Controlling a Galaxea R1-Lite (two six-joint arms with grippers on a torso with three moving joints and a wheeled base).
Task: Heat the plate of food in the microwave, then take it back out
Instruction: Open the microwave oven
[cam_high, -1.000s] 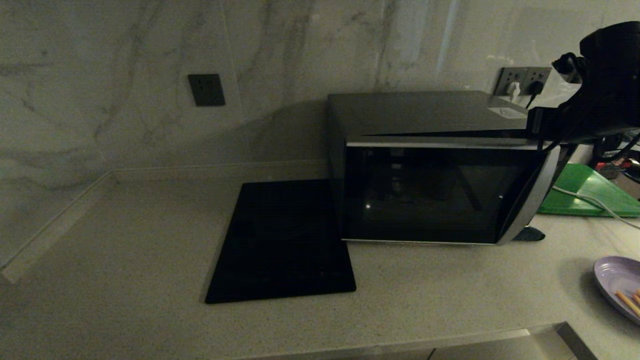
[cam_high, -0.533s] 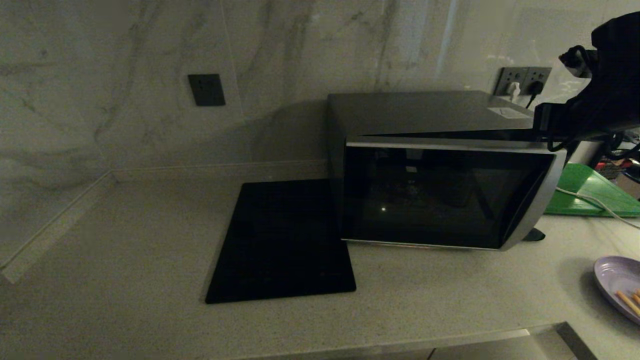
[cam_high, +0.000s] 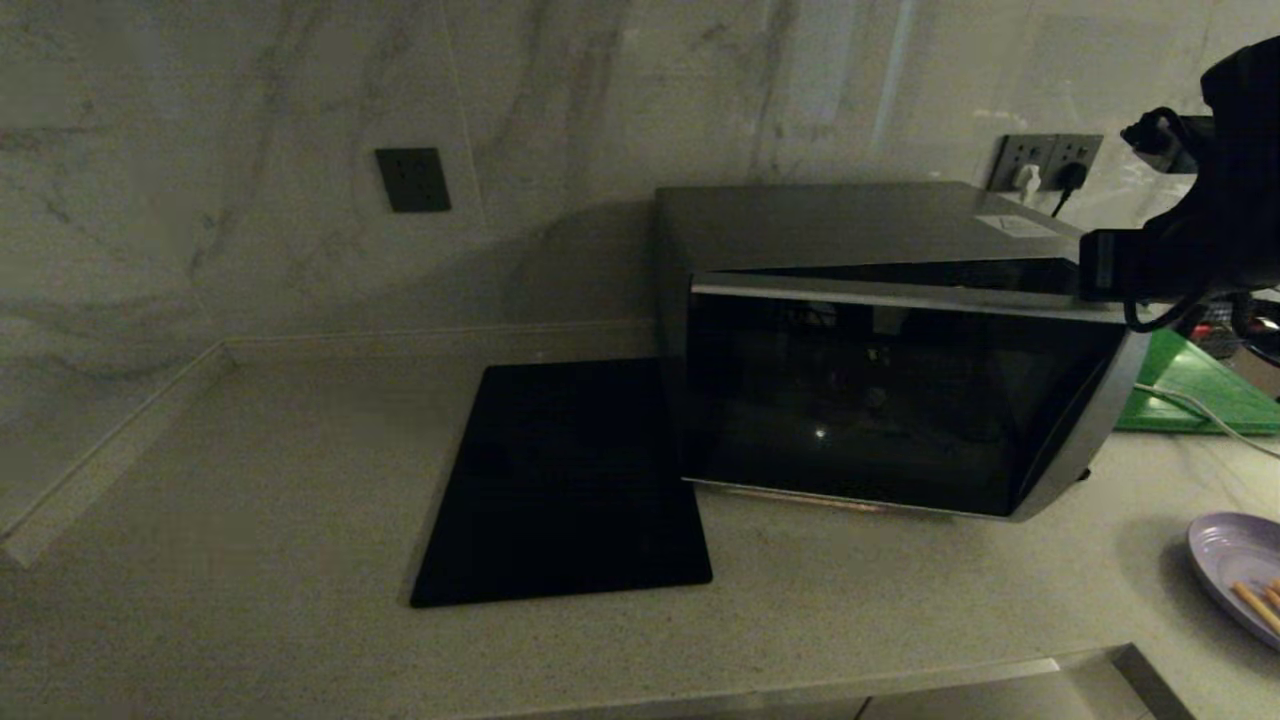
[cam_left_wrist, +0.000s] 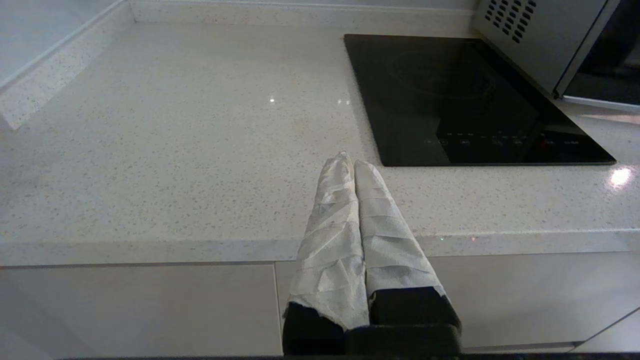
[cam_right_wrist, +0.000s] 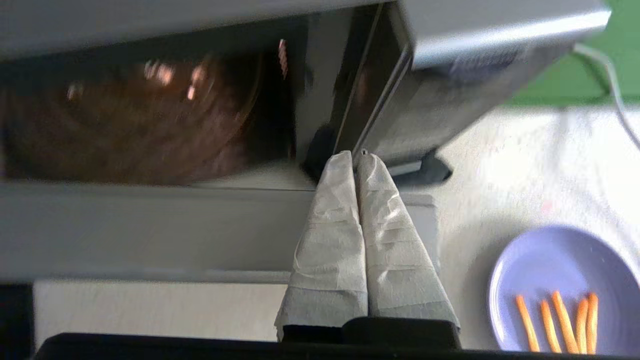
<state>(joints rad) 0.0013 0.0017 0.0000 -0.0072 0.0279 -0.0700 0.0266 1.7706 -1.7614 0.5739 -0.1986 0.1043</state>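
Swinging wider than a second ago, the microwave (cam_high: 860, 350) door now stands further ajar, its free right edge pulled forward off the body. That gap suggests the opening step is under way but not finished; loading cannot start yet. The plate of food (cam_high: 1240, 580) sits on the counter (cam_high: 250, 500) to the right of the microwave, well apart from the door, its orange sticks untouched. The right gripper (cam_right_wrist: 356, 156) is at the door's right edge with its wrapped fingers pressed together, holding nothing. The left gripper (cam_left_wrist: 350, 162), also closed and empty, hangs parked at the counter's front edge beside the black cooktop (cam_high: 560, 480).
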